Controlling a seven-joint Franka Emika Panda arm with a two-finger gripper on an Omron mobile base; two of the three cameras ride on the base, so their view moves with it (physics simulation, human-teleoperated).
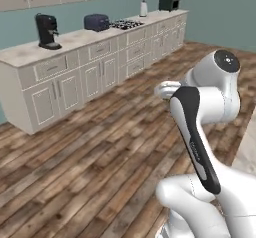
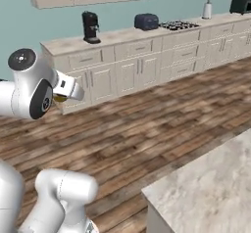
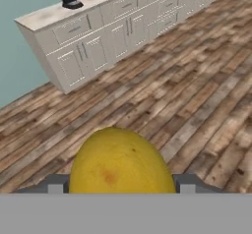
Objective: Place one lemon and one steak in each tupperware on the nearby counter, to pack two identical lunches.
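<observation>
the lemon (image 3: 121, 161) sits clamped in the pincer (image 3: 118, 188), filling the bottom middle of the hand view, with the two dark finger tips (image 3: 55, 185) just showing at its left and right flanks. in the right base view a sliver of yellow (image 2: 60, 98) peeks out under the white hand, well above the wooden floor (image 2: 147, 124). so the fruit is in the air over the floor, not over any tabletop.

as a judgement: the lemon should be light and firm, with a waxy rind that can slip, and its rounded shape tends to roll between flat pads. the hold across its widest part, as it looks here, seems the safest one; a hold nearer an end would likely squirt it out. it is not fragile, so a short drop into a tray should do no harm.

the far tabletop (image 1: 75, 38) along the wall carries a coffee machine (image 1: 47, 31) near its left end and a toaster (image 1: 96, 22) further right. a corner of pale marble tabletop (image 2: 211, 188) shows at the lower right of the right base view. no tupperware can be made out, so i cannot tell what the trays hold.
</observation>
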